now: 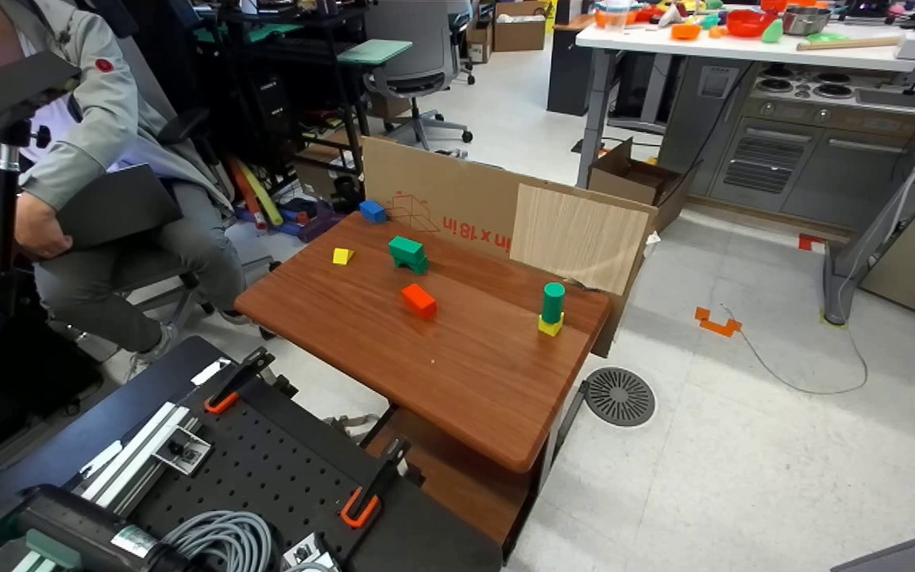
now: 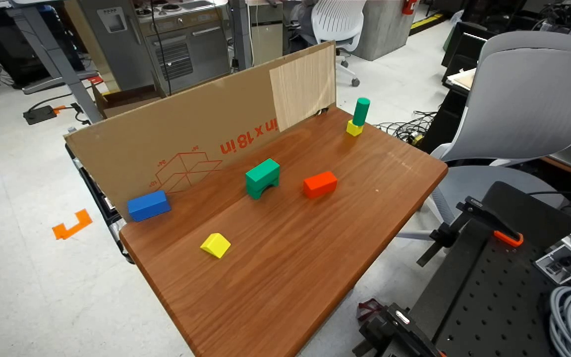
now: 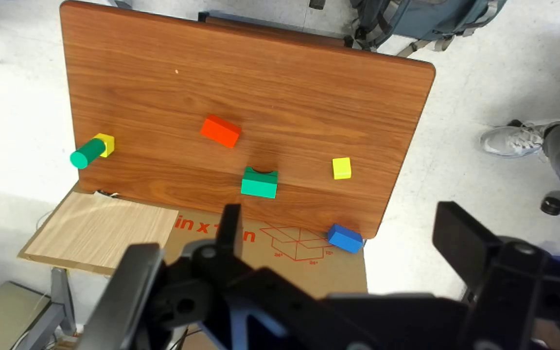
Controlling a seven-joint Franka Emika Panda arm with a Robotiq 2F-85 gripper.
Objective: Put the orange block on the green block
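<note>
The orange block (image 1: 418,301) lies on the brown table near its middle, in both exterior views (image 2: 320,185) and in the wrist view (image 3: 220,131). The green block (image 2: 262,177) stands close to it, nearer the cardboard, with an arched cutout in its lower part; it also shows in an exterior view (image 1: 407,253) and the wrist view (image 3: 259,184). Nothing rests on its flat top. The two blocks are apart. My gripper (image 3: 341,211) shows only in the wrist view. It is open, with nothing between its fingers, well above the table.
A green cylinder (image 2: 361,111) stands on a yellow cube (image 2: 354,128) at one table end. A yellow block (image 2: 215,245) and a blue block (image 2: 148,205) lie toward the other end. A cardboard panel (image 2: 201,134) stands along one long edge of the table (image 2: 285,277).
</note>
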